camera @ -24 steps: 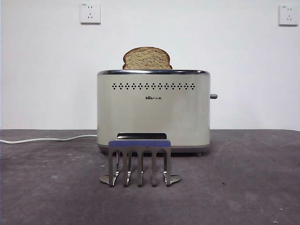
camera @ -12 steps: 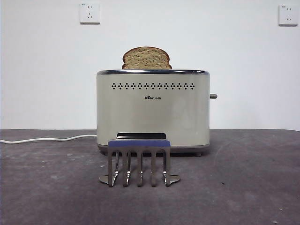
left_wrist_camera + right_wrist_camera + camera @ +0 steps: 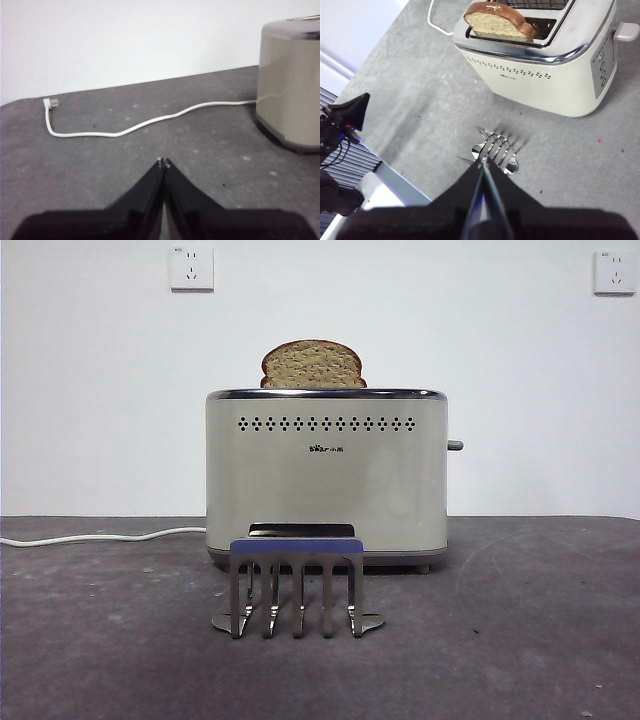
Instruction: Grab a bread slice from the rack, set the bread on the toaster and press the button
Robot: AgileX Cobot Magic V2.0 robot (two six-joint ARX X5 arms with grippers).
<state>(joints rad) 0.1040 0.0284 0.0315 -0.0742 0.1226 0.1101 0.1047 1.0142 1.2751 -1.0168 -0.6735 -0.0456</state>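
Slice of bread (image 3: 313, 365): wholegrain, speckled tan crumb with a dark brown crust; it stands in one slot of the toaster with its domed top rising above the chrome rim. In the right wrist view (image 3: 499, 22) it leans slightly in its slot; the other slot beside it shows only its wire grille.
Toaster (image 3: 326, 475): boxy, cream-white, on the dark grey table (image 3: 520, 640), with a row of small vent holes under the rim.
Writing: a small dark logo (image 3: 325, 448) below the vent holes reads roughly "Bear", followed by tiny characters too small to make out.
Button (image 3: 455, 445): a short stub sticking out sideways from the toaster's narrow end, near the top.
Rack (image 3: 297, 583): metal toast rack with upright silvery prongs under a blue-purple top bar, standing just in front of the toaster and holding nothing.
Power cord (image 3: 135, 126): white, lying loose across the table from the toaster to its plug.
Wall sockets (image 3: 192, 268): two white ones high on the wall.
Left gripper (image 3: 163, 161): jaws pressed together on nothing, over bare table beside the toaster.
Right gripper (image 3: 484, 160): jaws together on nothing, above the rack.
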